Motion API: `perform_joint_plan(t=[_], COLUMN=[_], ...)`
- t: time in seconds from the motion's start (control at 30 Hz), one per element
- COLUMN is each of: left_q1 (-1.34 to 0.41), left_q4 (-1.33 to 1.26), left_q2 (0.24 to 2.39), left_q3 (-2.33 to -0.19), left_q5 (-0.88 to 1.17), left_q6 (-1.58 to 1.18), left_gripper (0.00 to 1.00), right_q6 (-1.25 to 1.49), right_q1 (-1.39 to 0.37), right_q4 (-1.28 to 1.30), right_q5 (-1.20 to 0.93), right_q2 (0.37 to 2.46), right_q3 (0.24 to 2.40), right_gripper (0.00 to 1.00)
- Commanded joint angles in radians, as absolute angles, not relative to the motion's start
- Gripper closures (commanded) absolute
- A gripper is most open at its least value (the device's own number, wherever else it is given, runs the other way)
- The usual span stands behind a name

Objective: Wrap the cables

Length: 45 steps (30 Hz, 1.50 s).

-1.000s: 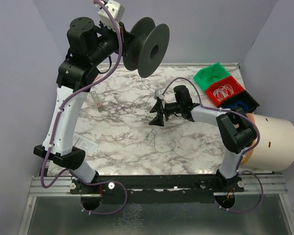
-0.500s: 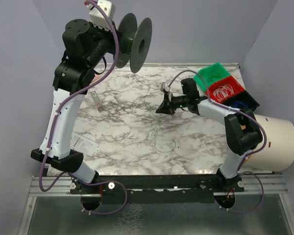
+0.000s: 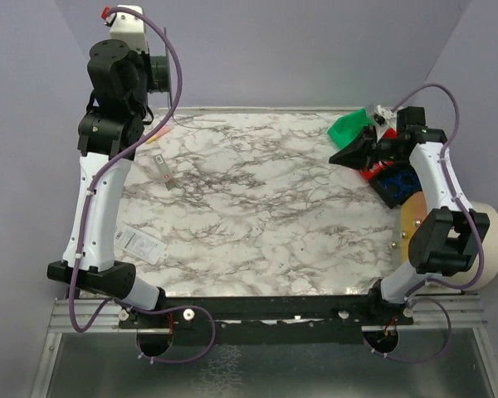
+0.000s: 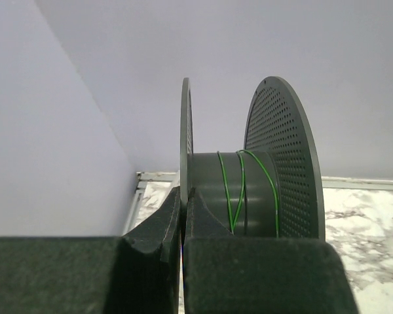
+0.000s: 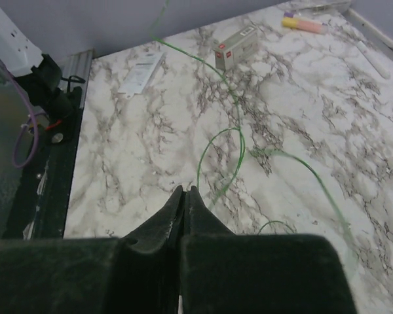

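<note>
Cable [image 4: 239, 186] first: it's a hair-thin green wire, and a few turns of it already sit on the hub of the black spool [image 4: 285, 163], crossing over each other a bit rather than lying neatly side by side. The rest lies in loose loops on the counter [image 3: 257, 215], running past a small box [image 5: 236, 47] and up out of the right wrist view. In the top view it's so fine that we can only faintly pick it out.

The left jaws are clamped on one spool flange, with the spool held high at the back-left corner, well above the counter. The right jaws are pressed fully together, out at the right side near the green bin [image 3: 349, 126]. A strand passes right by their tips, but we can't tell whether it's actually pinched between them.

So we'd say we're mid-wind: the wrap is started and most of the length is not yet on the spool. If the right side does have the strand, the next move looks like turning the spool to pull in slack while that arm keeps a light, steady tension and steers the cable between the flanges. If it doesn't have it, we need to re-pick first, and that means opening up and coming down square on something this thin.
</note>
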<state>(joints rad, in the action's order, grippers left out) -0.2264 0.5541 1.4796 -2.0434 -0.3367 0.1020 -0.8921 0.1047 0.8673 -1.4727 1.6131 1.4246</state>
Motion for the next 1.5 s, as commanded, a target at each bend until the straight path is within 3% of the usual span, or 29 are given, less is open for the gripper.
perform_joint_plan(t=[0.0,0.2,0.33,0.37,0.43,0.57,0.67,0.8,1.0,1.13,1.27,1.4,1.47], left_q1=[-0.181,-0.117,-0.114,-0.114,-0.114,-0.114,-0.114,-0.114,-0.114,-0.114,-0.113,-0.113,-0.112], left_q4=[0.419,0.360,0.415,0.436,0.463,0.495,0.512,0.546,0.513,0.404,0.329,0.271,0.229], left_q2=[1.450,1.437,1.436,1.441,1.450,1.466,1.467,1.467,1.505,1.535,1.549,1.552,1.552], left_q3=[-2.012,-1.951,-1.974,-1.990,-2.022,-2.083,-2.091,-2.110,-2.299,-2.359,-2.325,-2.284,-2.265], left_q5=[-0.425,-0.458,-0.291,-0.225,-0.103,-0.028,0.048,0.348,0.549,0.645,0.716,0.758,0.780], left_q6=[0.131,0.180,0.127,0.106,0.058,0.012,0.014,0.005,-0.157,-0.304,-0.396,-0.467,-0.510], left_gripper=[1.00,1.00,1.00,1.00,1.00,1.00,1.00,1.00,1.00,1.00,1.00,1.00,1.00], right_q6=[-1.338,-1.314,-1.251,-1.122,-0.892,-0.847,-0.842,-0.839,-0.789,-0.663,-0.430,-0.042,0.133], right_q1=[0.165,0.238,0.194,0.159,0.053,-0.232,-0.356,-0.473,-0.497,-0.497,-0.501,-0.504,-0.512], right_q4=[1.465,1.466,1.394,1.274,0.974,0.598,0.516,0.416,0.481,0.465,0.278,-0.116,-0.252], right_q5=[-1.723,-1.652,-1.422,-1.329,-1.085,-0.733,-0.674,-0.592,-0.661,-0.912,-1.097,-1.169,-1.209], right_q2=[1.656,1.643,1.631,1.606,1.520,1.387,1.445,1.596,1.855,1.886,1.880,1.881,1.912], right_q3=[1.542,1.589,1.601,1.567,1.434,1.190,1.223,1.336,1.580,1.611,1.564,1.474,1.470], right_gripper=[1.00,1.00,0.98,0.94,0.76,0.40,0.30,0.20,0.18,0.17,0.16,0.16,0.05])
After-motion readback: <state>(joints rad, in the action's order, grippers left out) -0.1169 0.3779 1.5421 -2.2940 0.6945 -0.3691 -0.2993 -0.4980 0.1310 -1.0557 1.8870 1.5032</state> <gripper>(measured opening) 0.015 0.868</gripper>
